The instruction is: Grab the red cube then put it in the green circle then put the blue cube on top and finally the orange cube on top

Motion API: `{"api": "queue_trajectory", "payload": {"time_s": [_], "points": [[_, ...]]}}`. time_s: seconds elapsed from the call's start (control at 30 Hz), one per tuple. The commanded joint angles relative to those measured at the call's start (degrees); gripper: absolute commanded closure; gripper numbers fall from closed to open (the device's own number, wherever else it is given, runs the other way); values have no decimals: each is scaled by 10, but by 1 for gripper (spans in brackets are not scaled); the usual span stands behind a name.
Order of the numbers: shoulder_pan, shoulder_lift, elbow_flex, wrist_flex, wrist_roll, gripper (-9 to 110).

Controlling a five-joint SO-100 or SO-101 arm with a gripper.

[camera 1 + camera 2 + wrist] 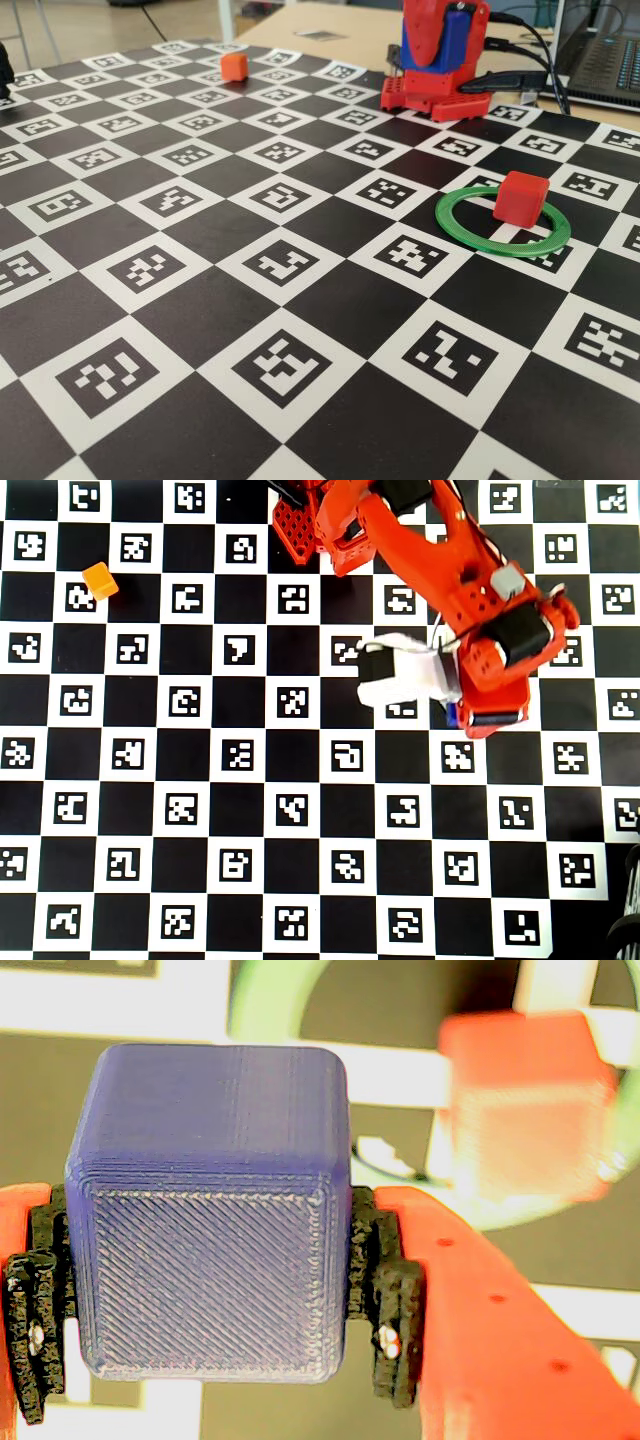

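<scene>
In the wrist view the blue cube fills the space between the black pads of my gripper, which is shut on it and holds it above the board. Beyond it, blurred, the red cube sits up and to the right, with an arc of the green circle behind. The fixed view shows the red cube resting inside the green circle, toward its far right side. The orange cube lies far off at the board's back left. In the overhead view my arm hides the ring and red cube; only a blue sliver shows.
The checkered marker board covers the table. The arm's red base stands at the back, with cables and a laptop to its right. The orange cube is at the upper left in the overhead view.
</scene>
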Motion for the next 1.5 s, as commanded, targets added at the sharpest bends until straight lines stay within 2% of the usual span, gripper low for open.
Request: {"api": "queue_trajectory", "payload": {"time_s": [0.0, 0.37, 0.57, 0.87, 1.47], "points": [[-30, 89, 13, 56, 19, 105], [-145, 142, 44, 52, 121, 105], [-192, 128, 53, 26, 138, 105], [-176, 85, 59, -19, 146, 105], [-182, 67, 208, -178, 154, 105]]}}
